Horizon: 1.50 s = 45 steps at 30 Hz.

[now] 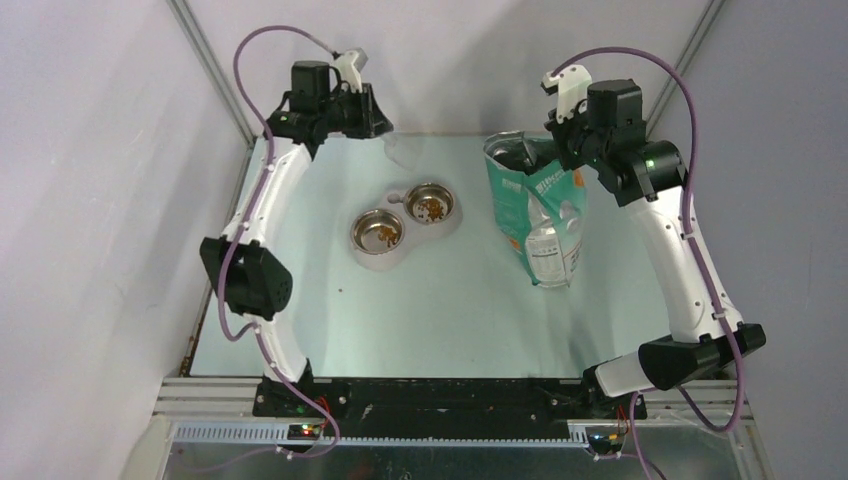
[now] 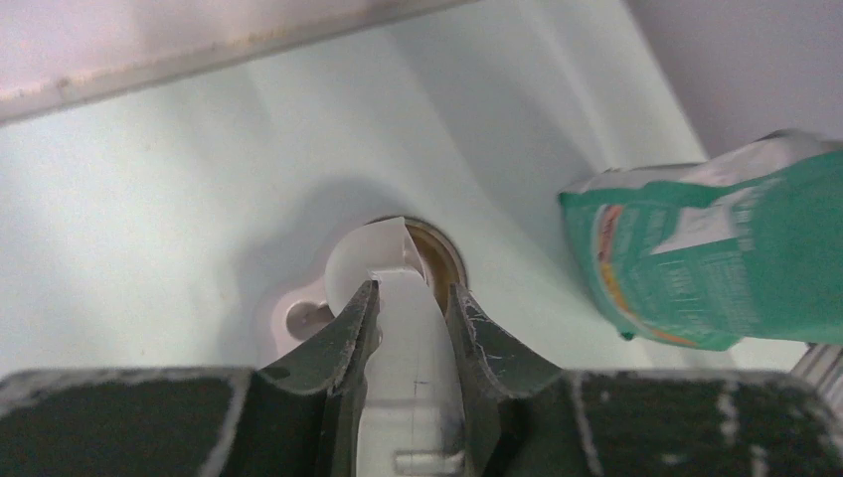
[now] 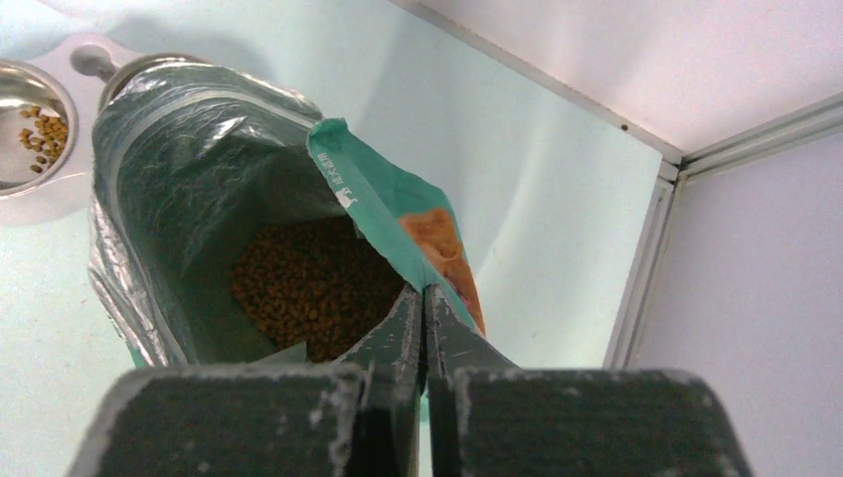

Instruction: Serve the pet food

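My right gripper [image 3: 425,296] pinches the teal bag [image 3: 383,199] by its rim; my left gripper [image 2: 410,290] clamps the clear scoop [image 2: 383,253]. Kibble [image 3: 308,283] lies inside the bag, with a little in both steel bowls [image 1: 358,226] beside it.

top external view: fixed high behind the arm bases, facing down and forward over the whole pale green table [image 1: 440,320]. left wrist view: close, looking down along the left gripper [image 2: 411,291]. right wrist view: very close, looking along the right gripper [image 3: 424,290] into the open teal-green and white printed bag [image 3: 199,169]. all three views share that bag and the white two-bowl feeder stand [image 1: 380,264].
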Tool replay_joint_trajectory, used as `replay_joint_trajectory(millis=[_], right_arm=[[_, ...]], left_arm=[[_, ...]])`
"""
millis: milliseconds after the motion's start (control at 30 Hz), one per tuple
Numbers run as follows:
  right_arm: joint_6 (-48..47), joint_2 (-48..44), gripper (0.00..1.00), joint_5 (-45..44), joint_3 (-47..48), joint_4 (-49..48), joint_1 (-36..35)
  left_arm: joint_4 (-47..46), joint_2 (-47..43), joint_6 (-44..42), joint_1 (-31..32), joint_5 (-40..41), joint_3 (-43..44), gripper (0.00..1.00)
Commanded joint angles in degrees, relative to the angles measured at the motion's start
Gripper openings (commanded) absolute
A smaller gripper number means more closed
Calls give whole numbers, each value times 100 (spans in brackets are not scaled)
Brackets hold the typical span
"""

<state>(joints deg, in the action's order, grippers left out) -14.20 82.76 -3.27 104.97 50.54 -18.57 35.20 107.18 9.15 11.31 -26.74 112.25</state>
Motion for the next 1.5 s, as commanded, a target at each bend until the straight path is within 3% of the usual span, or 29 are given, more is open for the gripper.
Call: replay_joint_trajectory(millis=[0,200,333,733,1033,1333,1467], right_arm=[[255,-105,0,241,524,-360,-64],[368,-119,0,261,499,-336,-95],[479,-75,0,265,451,-440,-71],[902,161,0,474,539,-348,38],[959,419,0,329,1022,422,29],[673,501,0,-103,1539,1368,111],[409,360,0,-237,1589,1671,465]], left_arm=[[-508,-907,516,72,-245,572,0],[-1563,-1092,1476,418,-1200,1376,0],[-1752,-1078,1813,903,-1581,1593,0],[-605,-291,950,1855,-1175,2078,0],[25,-180,285,2002,-963,2040,0],[-2524,-1449,1277,1534,-422,263,0],[-3440,-1578,2316,1144,-506,-139,0]])
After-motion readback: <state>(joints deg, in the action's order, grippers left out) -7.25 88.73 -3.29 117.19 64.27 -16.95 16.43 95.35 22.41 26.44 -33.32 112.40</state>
